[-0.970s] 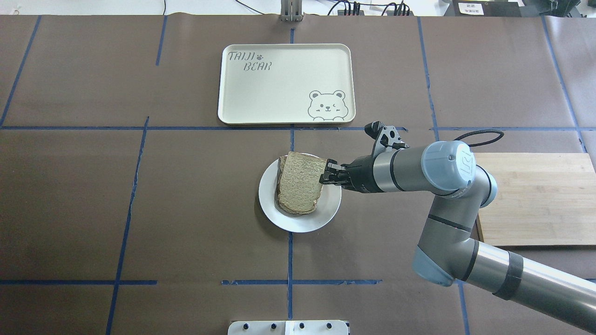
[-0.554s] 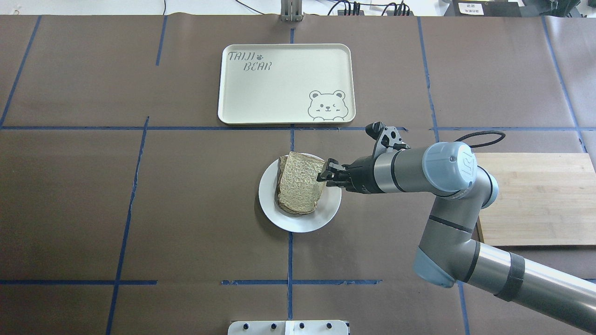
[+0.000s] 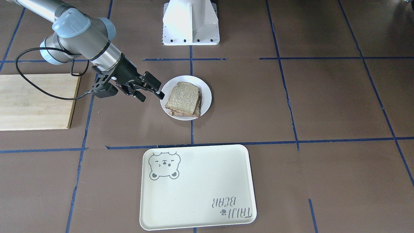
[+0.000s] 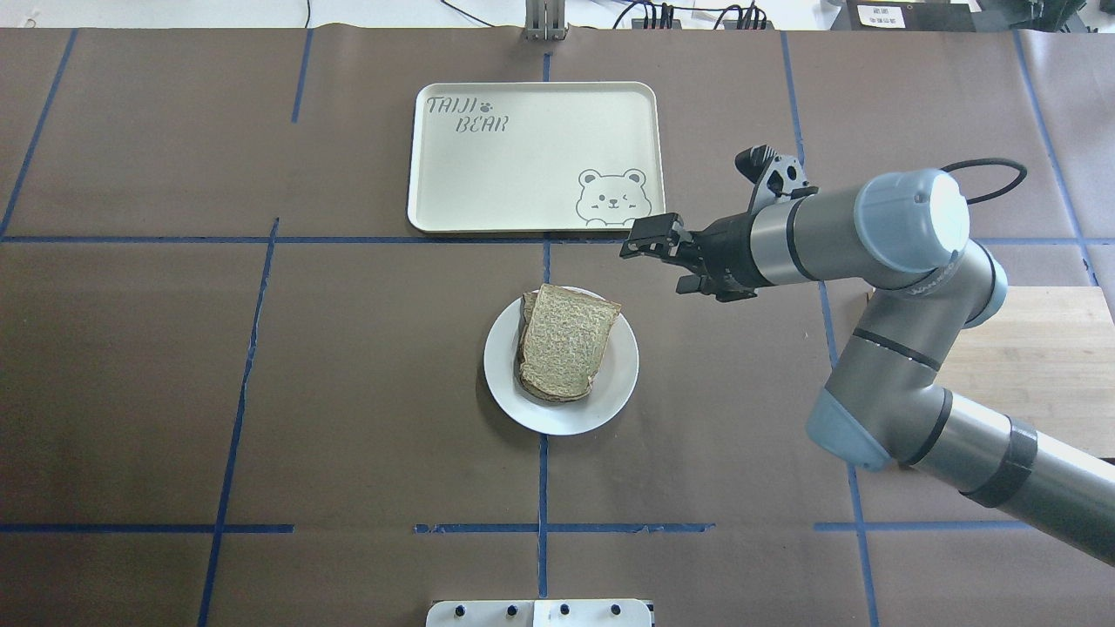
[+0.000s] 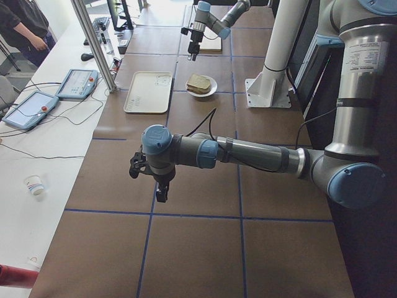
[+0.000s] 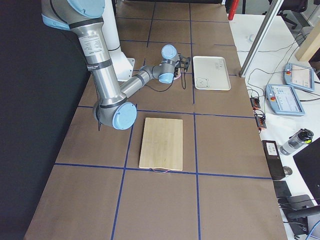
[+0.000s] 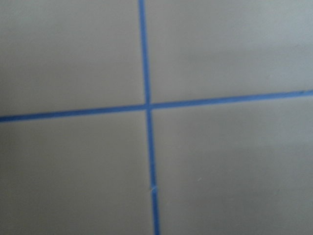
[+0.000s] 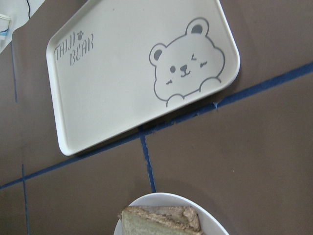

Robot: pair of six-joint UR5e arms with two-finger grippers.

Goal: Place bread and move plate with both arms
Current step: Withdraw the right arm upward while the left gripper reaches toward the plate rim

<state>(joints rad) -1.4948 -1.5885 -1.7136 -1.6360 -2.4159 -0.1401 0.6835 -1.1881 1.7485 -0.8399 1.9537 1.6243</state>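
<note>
Right claw (image 4: 662, 259), jaws apart and empty, hangs above the worktop (image 4: 348, 392) just right of and beyond the plate (image 4: 510, 396), near the tray (image 4: 523, 157). The bread (image 4: 566, 335) lies on the plate atop a darker slice (image 3: 194, 114). Left claw (image 5: 162, 189), well to the left: open or closed cannot be told.

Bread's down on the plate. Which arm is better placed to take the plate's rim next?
Right. The right gripper hangs open just beside the plate, which carries the bread. The left gripper is far off toward the robot's left, and its wrist view shows only taped table.
</note>
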